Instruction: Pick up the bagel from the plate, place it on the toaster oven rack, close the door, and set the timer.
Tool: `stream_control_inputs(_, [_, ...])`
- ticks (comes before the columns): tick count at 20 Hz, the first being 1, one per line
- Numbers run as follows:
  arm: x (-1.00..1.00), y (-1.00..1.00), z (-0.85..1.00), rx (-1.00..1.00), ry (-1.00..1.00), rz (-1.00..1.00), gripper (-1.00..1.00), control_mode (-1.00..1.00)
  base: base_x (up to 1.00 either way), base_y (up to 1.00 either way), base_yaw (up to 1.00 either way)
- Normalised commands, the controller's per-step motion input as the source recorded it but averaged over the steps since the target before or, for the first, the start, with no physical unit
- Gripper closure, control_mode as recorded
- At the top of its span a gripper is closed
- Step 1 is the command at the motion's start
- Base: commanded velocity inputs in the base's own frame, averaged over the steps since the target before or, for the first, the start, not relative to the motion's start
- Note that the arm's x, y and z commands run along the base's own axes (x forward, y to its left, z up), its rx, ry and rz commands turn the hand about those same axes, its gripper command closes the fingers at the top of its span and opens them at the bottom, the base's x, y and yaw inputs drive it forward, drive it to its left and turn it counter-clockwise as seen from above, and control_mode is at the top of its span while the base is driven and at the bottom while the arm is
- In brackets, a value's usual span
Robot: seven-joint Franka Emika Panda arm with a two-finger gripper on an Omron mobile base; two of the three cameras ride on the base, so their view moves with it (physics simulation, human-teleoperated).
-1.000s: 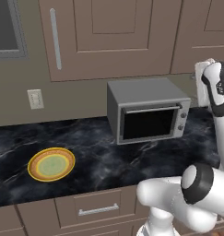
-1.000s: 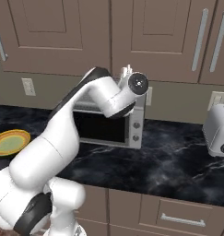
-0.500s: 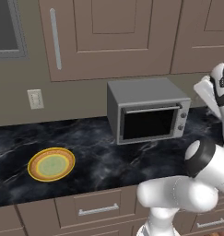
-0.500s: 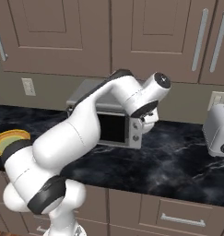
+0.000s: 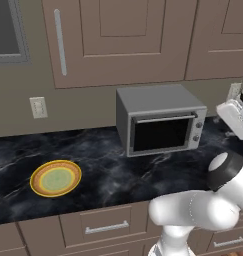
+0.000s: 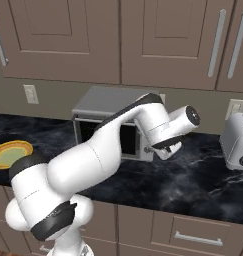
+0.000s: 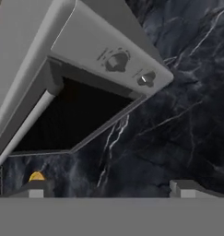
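The grey toaster oven (image 5: 160, 120) stands at the back of the dark marble counter, and its door (image 5: 160, 135) with the dark glass pane is shut, hiding the rack. Well to its left lies the plate (image 5: 55, 178) with the yellow rim; I cannot make out the bagel on it. My gripper (image 6: 162, 151) hangs just in front of the oven's right end, above the counter. The hand view has the fingertips (image 7: 37, 189) wide apart with nothing between them, and my gripper (image 7: 113, 189) faces the door (image 7: 72, 117) and two knobs (image 7: 115, 61).
A silver toaster (image 6: 238, 142) stands on the counter at the right. Brown cabinet doors (image 5: 118, 40) hang above the oven, with drawers (image 5: 105, 227) below the counter edge. Bare marble (image 6: 193, 180) stretches between oven and toaster. A small yellow spot (image 7: 36, 176) lies far left.
The arm has swung right and down across the oven's front, bringing the hand from above the oven to its right end. Oven and plate have stayed put; the gripper has stayed open.
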Motion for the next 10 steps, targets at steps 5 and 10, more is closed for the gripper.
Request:
stream_control_inputs(5, [0.0, 0.0, -0.32, 0.0, -0.28, 0.16, -1.0, -1.0, 0.0, 0.0, 0.0])
stream_control_inputs(10, [0.17, -0.02, -0.25, -0.09, -0.07, 0.16, -1.0, -1.0, 0.0, 0.0, 0.0])
